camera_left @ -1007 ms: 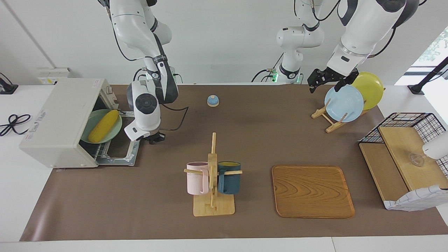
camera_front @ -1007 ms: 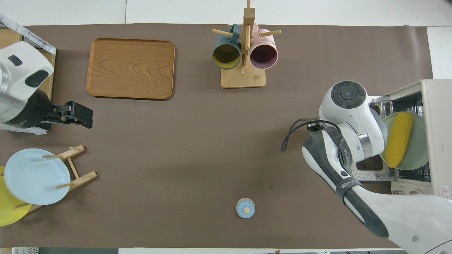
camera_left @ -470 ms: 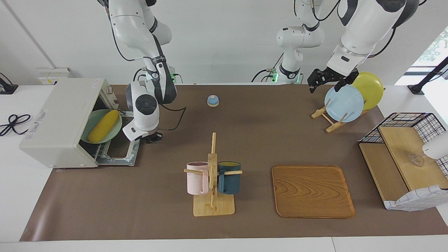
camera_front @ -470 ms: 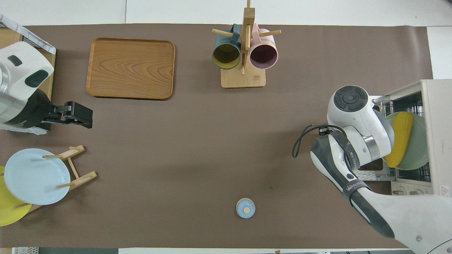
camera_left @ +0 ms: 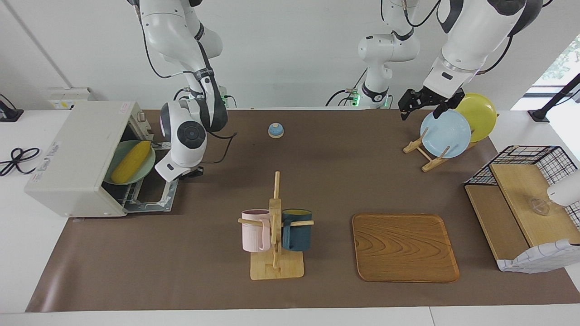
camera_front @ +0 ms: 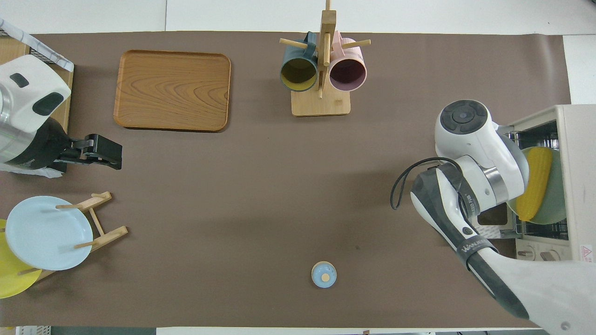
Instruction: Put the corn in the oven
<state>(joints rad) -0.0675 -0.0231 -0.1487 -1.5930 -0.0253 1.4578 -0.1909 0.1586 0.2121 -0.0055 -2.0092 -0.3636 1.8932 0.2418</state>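
Observation:
The yellow corn (camera_left: 131, 155) lies on a green plate (camera_left: 141, 173) on the wire rack inside the off-white oven (camera_left: 77, 154), at the right arm's end of the table. The oven's door (camera_left: 152, 199) is open but tilted a little up, being swung shut. In the overhead view the corn (camera_front: 538, 184) and plate (camera_front: 554, 207) sit partly under the oven's top (camera_front: 577, 177). My right gripper (camera_left: 163, 168) is at the outer edge of the open door; the wrist (camera_front: 512, 181) hides it from above. My left gripper (camera_left: 407, 106) waits in the air beside the plate rack, also in the overhead view (camera_front: 102, 151).
A mug rack (camera_left: 274, 226) with a pink and a dark blue mug stands mid-table. Beside it lies a wooden tray (camera_left: 404, 246). A small blue bell (camera_left: 275, 130) is near the robots. A plate rack (camera_left: 426, 156) holds blue and yellow plates. A wire shelf (camera_left: 525, 199) stands at the left arm's end.
The green plate with the corn has slid deeper into the oven, and my right gripper and wrist have moved toward the oven with it. The left arm has not moved.

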